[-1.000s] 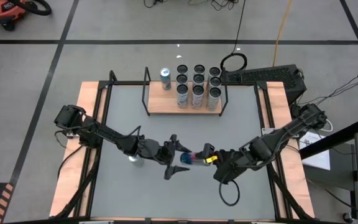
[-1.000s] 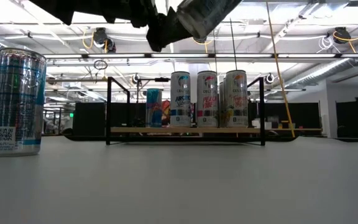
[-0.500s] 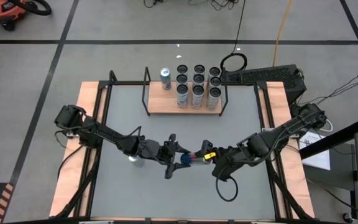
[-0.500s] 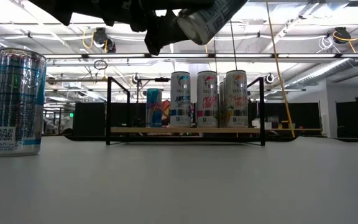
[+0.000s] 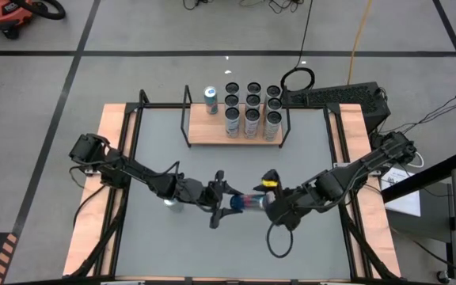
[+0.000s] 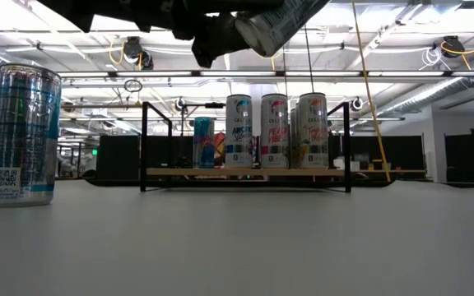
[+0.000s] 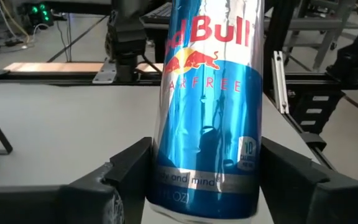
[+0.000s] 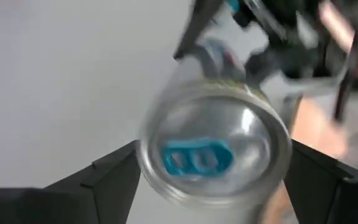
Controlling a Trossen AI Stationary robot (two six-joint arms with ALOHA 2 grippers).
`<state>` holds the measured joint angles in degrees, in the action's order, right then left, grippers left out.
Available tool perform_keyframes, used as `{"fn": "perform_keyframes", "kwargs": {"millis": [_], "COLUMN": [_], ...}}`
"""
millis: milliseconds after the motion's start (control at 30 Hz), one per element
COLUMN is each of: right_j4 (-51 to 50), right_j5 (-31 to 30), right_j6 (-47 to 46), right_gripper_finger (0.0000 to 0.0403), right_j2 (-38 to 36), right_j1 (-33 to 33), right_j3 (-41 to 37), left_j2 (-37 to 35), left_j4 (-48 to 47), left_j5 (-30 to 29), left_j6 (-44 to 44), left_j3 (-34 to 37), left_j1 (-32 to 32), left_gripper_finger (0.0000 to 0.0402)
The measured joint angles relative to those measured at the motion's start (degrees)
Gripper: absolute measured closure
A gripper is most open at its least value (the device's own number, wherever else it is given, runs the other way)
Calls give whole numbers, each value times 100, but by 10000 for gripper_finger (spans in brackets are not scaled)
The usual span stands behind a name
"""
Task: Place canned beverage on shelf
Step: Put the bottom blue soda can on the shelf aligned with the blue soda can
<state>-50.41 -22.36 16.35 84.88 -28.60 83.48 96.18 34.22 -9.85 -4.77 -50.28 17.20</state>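
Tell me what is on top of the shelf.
The shelf holds a block of tall cans at one end and one shorter blue can apart. The rear cans' labels are hidden behind the front row.

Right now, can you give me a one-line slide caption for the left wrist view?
Left gripper closed on a blue-and-silver Red Bull can held above the grey table.

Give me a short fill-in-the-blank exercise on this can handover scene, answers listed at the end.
1. The blue can hangs in the air between the ____ grippers.
2. The left gripper has its jaws shut on that can, and the right gripper has its jaws ____ around the can's top.
3. The shelf stands at the table's ____ edge.
4. A second can stands upright on the ____.

Missing words: two; open; far; table
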Motion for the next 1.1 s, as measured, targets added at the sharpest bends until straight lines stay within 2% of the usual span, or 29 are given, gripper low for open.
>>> {"fn": "perform_keyframes", "kwargs": {"millis": [133,200,267,367,567,700,867,967,1100], "right_j4": [-418,-534,-480,298,3455,5520,8216,9482,10254], "right_j5": [0,0,-2,-7,-104,-825,-1580,-1990,-2113], "right_j6": [-2123,-2901,-3320,-3652,-3876,-3668,-2843,-2472,-2255], "right_gripper_finger": [95,98,103,113,139,153,160,157,147], "right_j2": [0,-4,-9,-155,-606,-718,-500,-339,-225], "right_j1": [0,0,-29,-227,-393,-404,-365,-277,-50], "right_j3": [-5,-124,-417,-1232,-3075,-3829,-4490,-4636,-4651], "left_j2": [0,0,0,-2,-48,-39,-39,-39,-39], "left_j4": [124,301,490,462,637,619,809,938,1426], "left_j5": [-3,0,-45,-371,-1608,-2566,-3879,-4220,-4315], "left_j6": [334,558,803,1105,1505,1626,1773,1781,1950], "left_j3": [0,0,0,15,0,-4,-4,-4,-7], "left_j1": [110,185,263,397,665,761,838,845,847], "left_gripper_finger": [157,157,157,157,157,157,157,157,157]}}
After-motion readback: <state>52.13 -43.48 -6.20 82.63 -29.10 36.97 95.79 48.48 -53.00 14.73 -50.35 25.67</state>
